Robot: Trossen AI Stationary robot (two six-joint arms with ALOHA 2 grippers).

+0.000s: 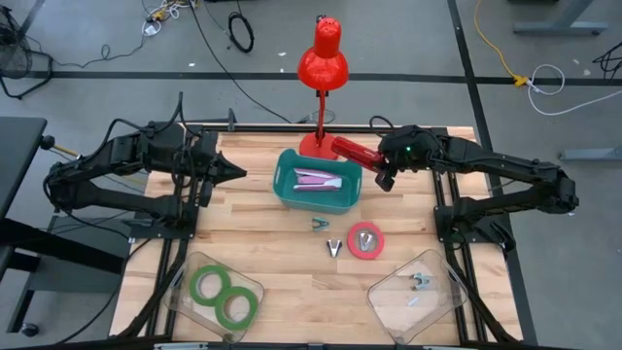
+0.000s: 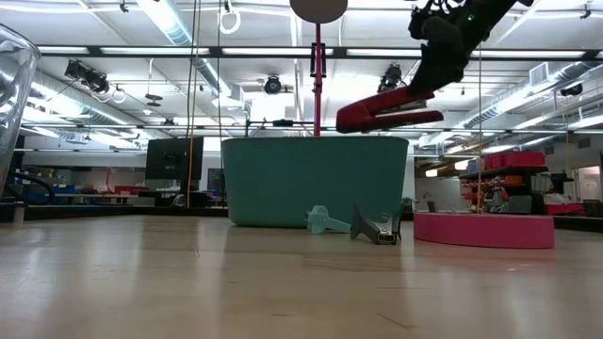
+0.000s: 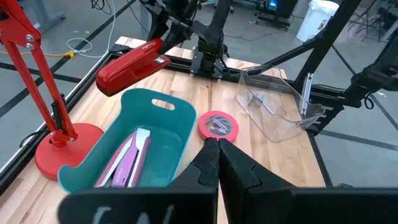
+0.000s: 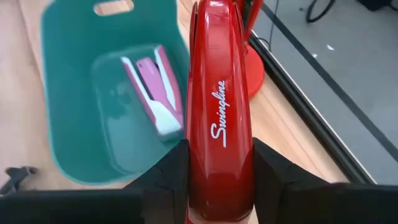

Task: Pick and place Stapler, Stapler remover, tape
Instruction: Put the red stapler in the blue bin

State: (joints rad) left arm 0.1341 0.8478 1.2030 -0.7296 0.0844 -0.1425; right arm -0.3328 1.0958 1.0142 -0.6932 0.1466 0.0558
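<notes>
One red stapler point(image 4: 219, 118) clamped in the right claw point(image 4: 217, 168), up in the air by the teal bin point(image 1: 316, 185) | pink stapler point(image 1: 319, 179) inside bin | left claw point(image 1: 233, 173) pinched together over the desk's point(image 1: 282, 253) left side

A robotics lab or workshop: the pale butcher-block wooden tabletop point(image 1: 272, 228) sits in a black metal frame on a grey concrete floor point(image 1: 97, 39) strewn with loose black and yellow cables point(image 1: 240, 31). Across the table, bare ceiling ducts and strip lights point(image 2: 170, 24) hang over distant shelving and dark monitors point(image 2: 173, 158).
</notes>
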